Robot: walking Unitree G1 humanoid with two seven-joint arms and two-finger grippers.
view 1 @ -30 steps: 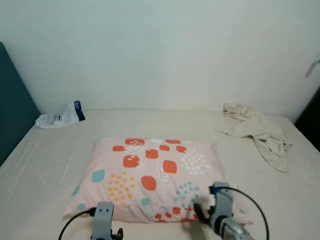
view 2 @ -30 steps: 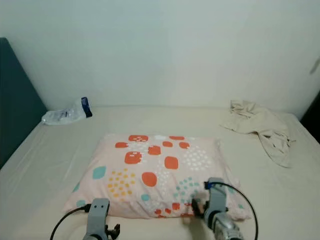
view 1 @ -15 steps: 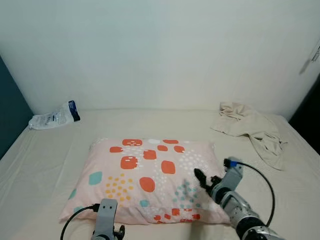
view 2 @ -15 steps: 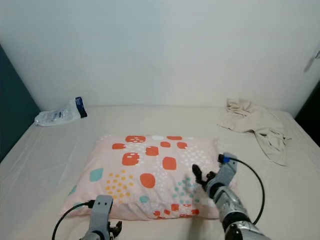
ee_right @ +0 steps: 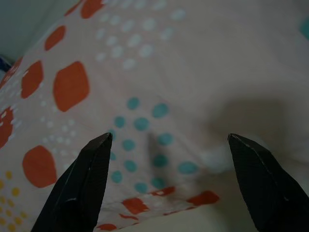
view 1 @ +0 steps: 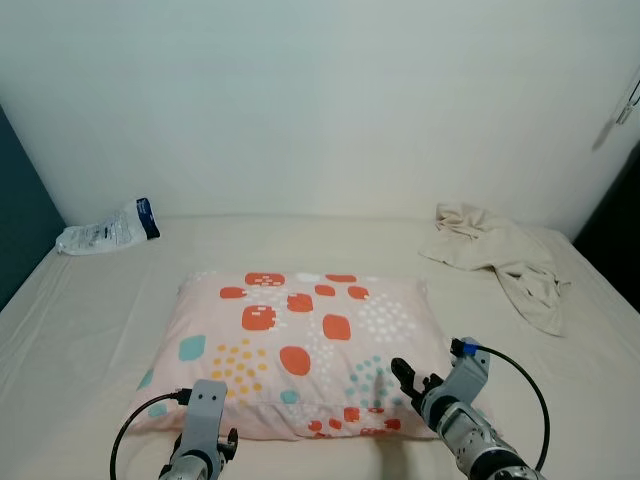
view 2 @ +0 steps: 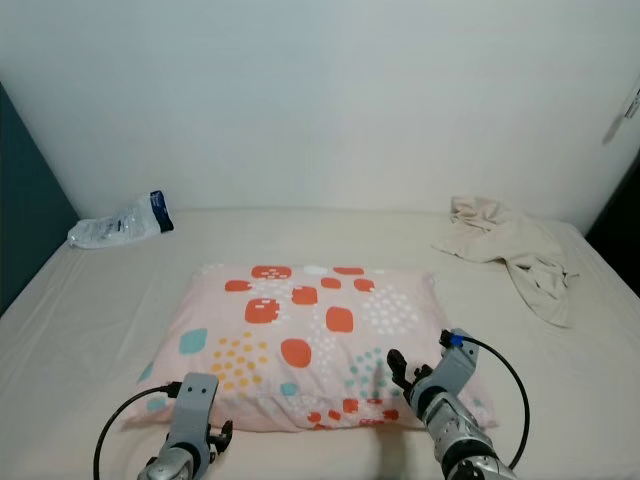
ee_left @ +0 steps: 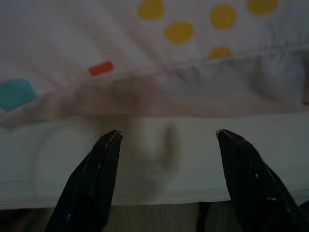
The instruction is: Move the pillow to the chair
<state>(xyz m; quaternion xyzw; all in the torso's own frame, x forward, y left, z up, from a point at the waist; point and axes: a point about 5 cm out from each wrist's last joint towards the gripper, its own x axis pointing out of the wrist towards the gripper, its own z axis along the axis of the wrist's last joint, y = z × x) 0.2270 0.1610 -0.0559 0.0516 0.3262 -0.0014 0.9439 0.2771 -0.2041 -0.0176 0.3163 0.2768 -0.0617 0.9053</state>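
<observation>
Pillow (view 1: 300, 350) flat on bed (view 1: 90, 330), mid-mattress. Right claw (ee_right: 166, 181) spread, over pillow's near right corner. Left claw (ee_left: 166, 179) spread, just short of pillow's near edge.

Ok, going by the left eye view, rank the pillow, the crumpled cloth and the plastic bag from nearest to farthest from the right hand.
1. Pillow: right hand hovers open at its near right corner.
2. Crumpled cloth: far right of the bed, toward the wall.
3. Plastic bag: far left corner, by the wall.
</observation>
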